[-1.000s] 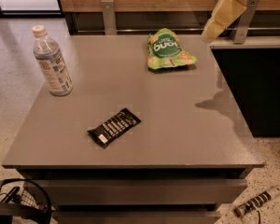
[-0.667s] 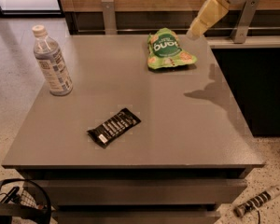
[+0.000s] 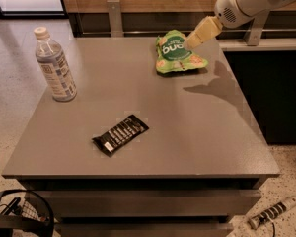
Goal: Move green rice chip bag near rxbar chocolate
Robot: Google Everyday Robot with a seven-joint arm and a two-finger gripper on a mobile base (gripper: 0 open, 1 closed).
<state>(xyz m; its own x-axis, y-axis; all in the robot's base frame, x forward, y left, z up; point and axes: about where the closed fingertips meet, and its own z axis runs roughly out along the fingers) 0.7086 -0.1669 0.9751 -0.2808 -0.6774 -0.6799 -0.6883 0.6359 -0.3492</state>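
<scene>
The green rice chip bag (image 3: 177,53) lies flat near the far edge of the grey table (image 3: 197,132), right of centre. The rxbar chocolate (image 3: 121,134), a flat black wrapper with white lettering, lies near the table's front, left of centre. My gripper (image 3: 196,37) comes in from the upper right on a white arm and hovers over the bag's upper right corner. Its cream-coloured tip overlaps the bag's edge in the picture. It holds nothing that I can see.
A clear water bottle (image 3: 55,65) with a white cap stands upright at the table's left side. A wooden counter and dark cabinet (image 3: 266,88) run along the back and right. A wire basket (image 3: 19,216) and a cable lie on the floor in front.
My gripper has moved left and down, from beyond the table's far right corner to just above the bag's right corner. The bag, bar and bottle have not moved.
</scene>
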